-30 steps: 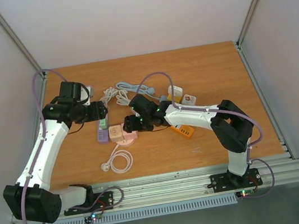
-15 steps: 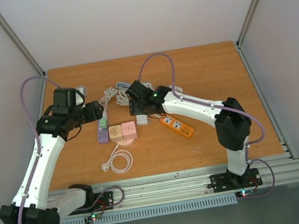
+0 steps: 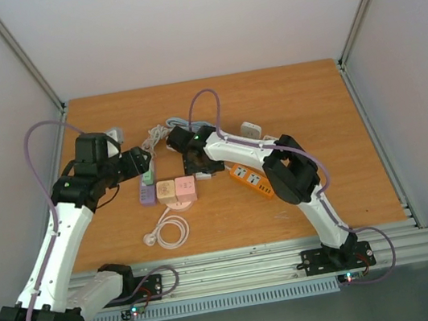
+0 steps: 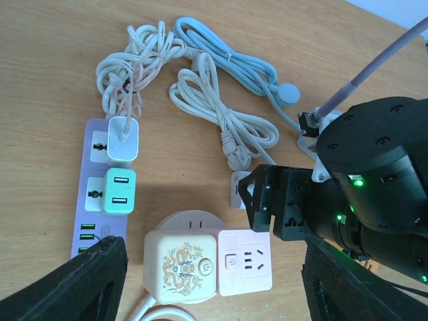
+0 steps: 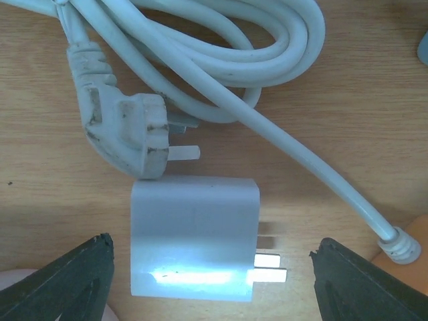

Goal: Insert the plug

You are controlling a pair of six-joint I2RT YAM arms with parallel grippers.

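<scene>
Two flat metal prongs stick out sideways from the white charger block, which lies flat on the wooden table and is plugged into nothing. It sits near the middle of the table, just beyond the pink socket cube and beside the far end of the orange power strip.

Right above it hangs the right claw. Its two fingers are spread wide, one on each side of the block, and neither touches it.

A dirty white three-pin plug lies just beside the block's far edge, its thick cord looped in a bundle behind it.

Next to the pink cube is a cream socket cube with a dragon print; both appear to rest on a round pale base. To their left runs a purple power strip, with a small white charger and a mint-green one already seated in it. Tangled white cords and a pale blue cable lie farther back.

The left claw hovers over the cubes with its fingers wide apart, holding nothing. A thin white cord sits coiled alone nearer the front edge.
</scene>
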